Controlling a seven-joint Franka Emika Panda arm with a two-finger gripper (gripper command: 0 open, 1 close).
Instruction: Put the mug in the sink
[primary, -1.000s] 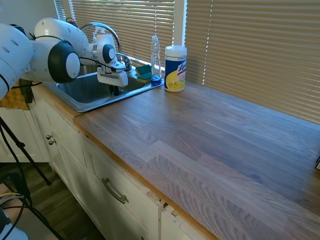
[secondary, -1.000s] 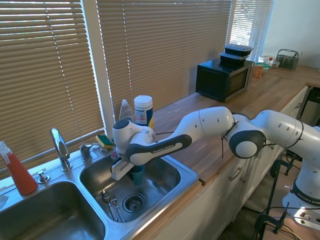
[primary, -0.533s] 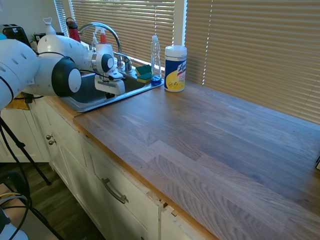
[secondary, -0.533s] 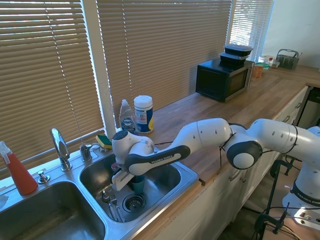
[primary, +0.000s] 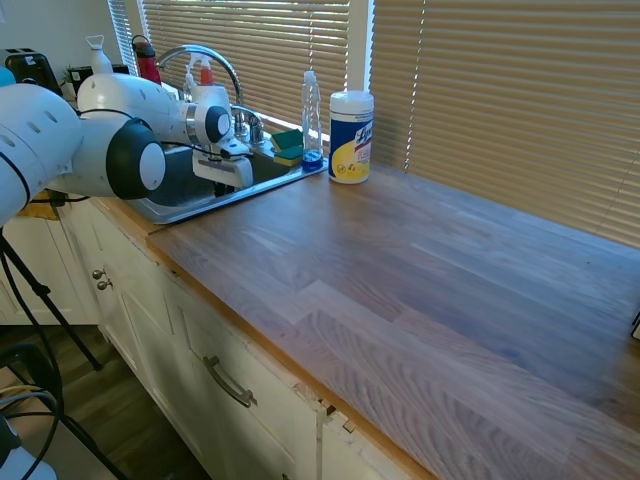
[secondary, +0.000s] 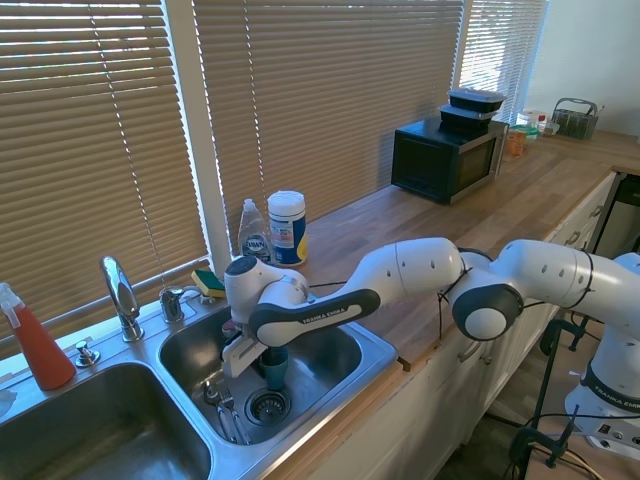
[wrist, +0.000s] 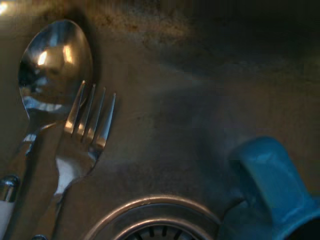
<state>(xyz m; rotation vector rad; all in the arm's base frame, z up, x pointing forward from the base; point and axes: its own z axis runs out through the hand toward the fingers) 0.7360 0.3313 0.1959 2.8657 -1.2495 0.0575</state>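
Mug (secondary: 274, 366) is down in the right basin of the sink (secondary: 375, 352), upright, long axis vertical, mouth up. It sits just beside the drain (secondary: 267, 405). Only the second exterior view shows the body. The first exterior view hides it behind my wrist and the sink rim. The wrist view gives what the others don't: a teal handle (wrist: 270, 176) sticking out sideways over the basin floor, next to the drain ring (wrist: 150, 220).

My jaws (secondary: 268, 352) are at the mug's top, below the rim line of the basin. Can't tell whether they're clamped on it or apart, since my hand blocks the fingers in both exterior views.

Wrist view also shows a fork (wrist: 80, 145) and a spoon (wrist: 47, 75) lying flat on the basin floor, side by side, touching, apart from the mug. On the counter (primary: 420, 280) behind the sink: wipes canister (primary: 351, 137), clear bottle (primary: 312, 118).
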